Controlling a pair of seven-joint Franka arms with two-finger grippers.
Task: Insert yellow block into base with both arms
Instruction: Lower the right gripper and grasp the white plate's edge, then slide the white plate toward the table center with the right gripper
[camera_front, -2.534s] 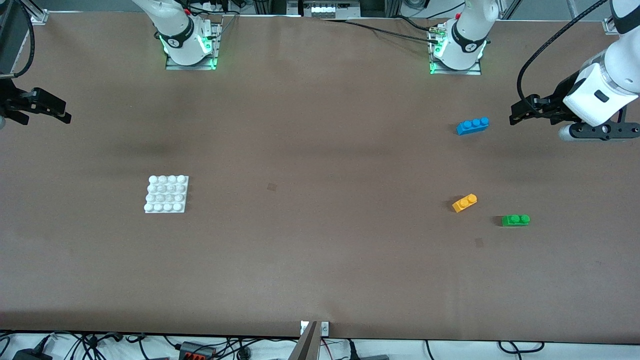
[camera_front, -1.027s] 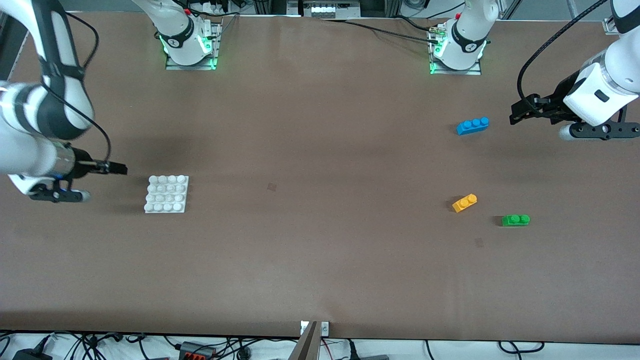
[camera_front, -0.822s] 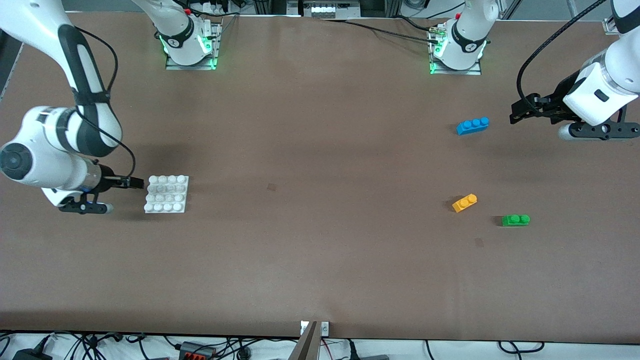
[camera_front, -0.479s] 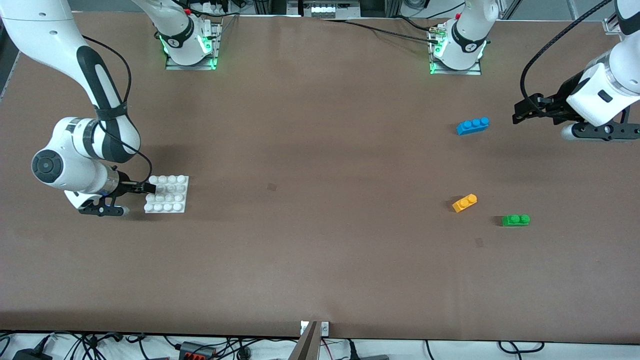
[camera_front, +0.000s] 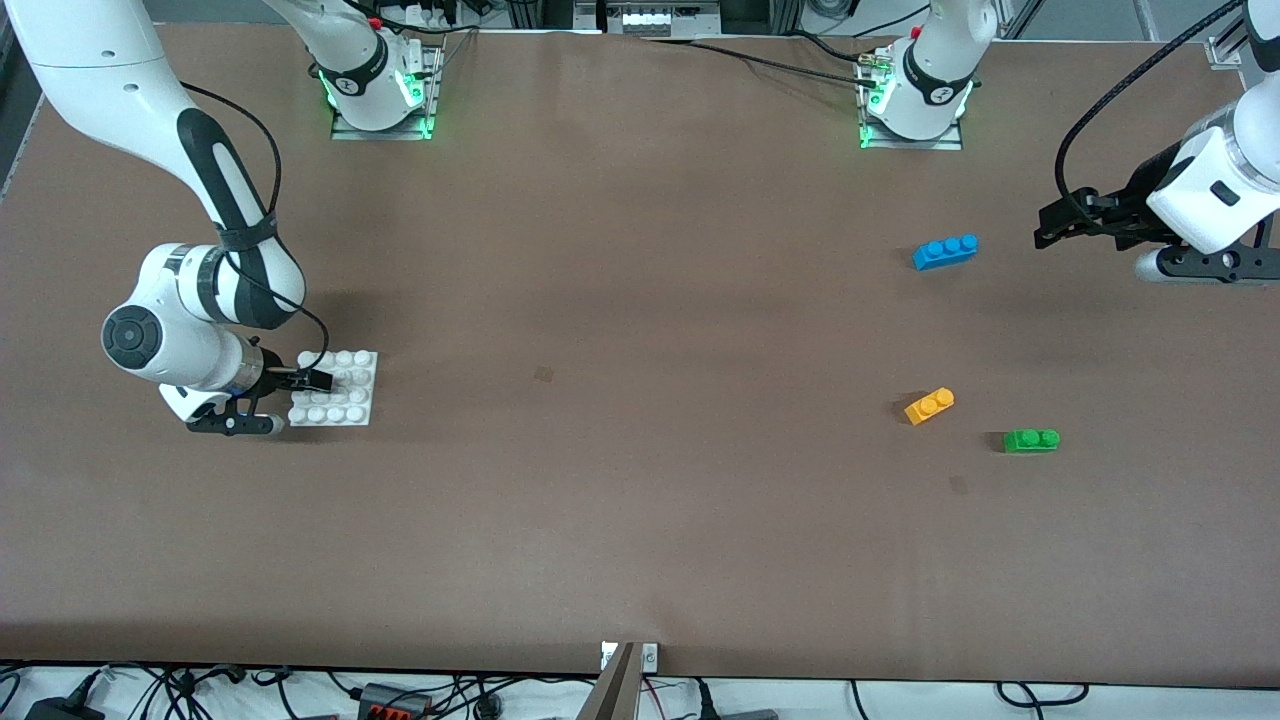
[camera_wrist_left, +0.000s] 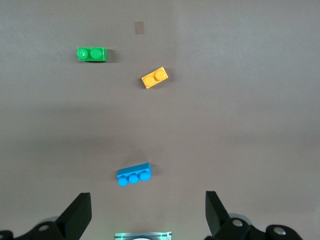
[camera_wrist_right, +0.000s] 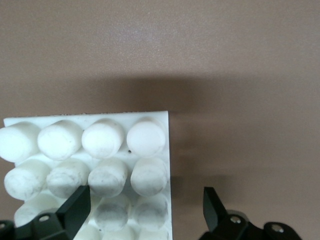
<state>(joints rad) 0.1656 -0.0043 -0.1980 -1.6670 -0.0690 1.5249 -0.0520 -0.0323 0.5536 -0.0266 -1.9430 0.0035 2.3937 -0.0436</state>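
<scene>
The yellow block (camera_front: 929, 406) lies on the brown table toward the left arm's end, and also shows in the left wrist view (camera_wrist_left: 154, 77). The white studded base (camera_front: 350, 405) lies toward the right arm's end. My right gripper (camera_front: 318, 379) is open and low over one edge of the base. In the right wrist view (camera_wrist_right: 144, 210), one finger (camera_wrist_right: 75, 207) is over the base's studs (camera_wrist_right: 90, 165) and the other is over bare table. My left gripper (camera_front: 1045, 235) is open and empty in the air beside the blue block, its fingers (camera_wrist_left: 77, 215) wide apart.
A blue three-stud brick (camera_front: 945, 251) lies farther from the front camera than the yellow block, and shows in the left wrist view (camera_wrist_left: 134, 175). A green two-stud brick (camera_front: 1031, 440) lies beside the yellow block, slightly nearer the camera (camera_wrist_left: 91, 53).
The right arm has swung in from the table's end and brought its gripper down onto the base's edge. The left gripper has drifted slightly toward its end of the table.
</scene>
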